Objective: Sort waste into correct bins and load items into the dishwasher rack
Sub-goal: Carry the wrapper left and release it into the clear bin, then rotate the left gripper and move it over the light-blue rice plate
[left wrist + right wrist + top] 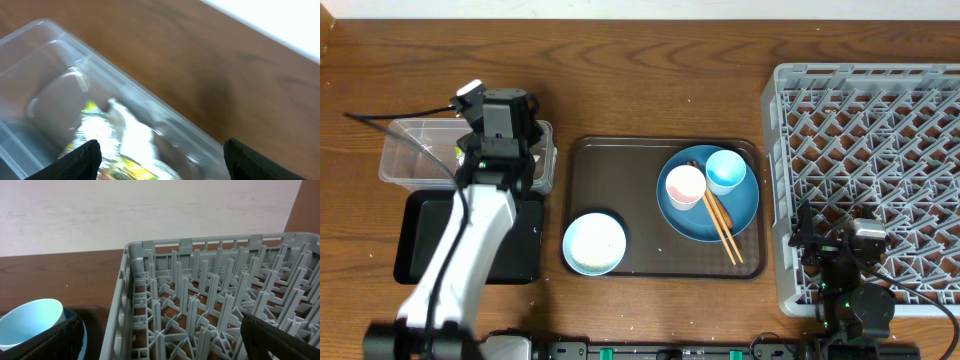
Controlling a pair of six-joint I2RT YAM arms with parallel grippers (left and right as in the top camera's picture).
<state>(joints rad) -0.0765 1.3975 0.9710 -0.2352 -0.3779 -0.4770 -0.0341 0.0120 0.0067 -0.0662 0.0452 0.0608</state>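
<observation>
The left gripper has its two dark fingers spread wide, and nothing is between them. It hangs above the clear tub, which stands near the left edge of the table. Inside the tub, below the fingers, lies the yellow-green and silver wrapper. Something white lies touching it. This is perhaps the tissue, but the left wrist picture is too blurred to be sure.

The right gripper is also fully open and holds nothing. It hovers over the left side of the grey rack, on the right side of the table.

I judge that the task is at an early stage. At least one piece of waste is in a bin. The black tray, in front of the tub, looks bare where the arm does not hide it. I cannot find the rice grains or the carrot piece.

No dish is loaded yet, and the rack shows only its grid. On the brown tray in the middle of the table, the blue plate carries the white cup, the pale blue cup and the chopsticks. The bowl stands at the front left corner of the brown tray.
</observation>
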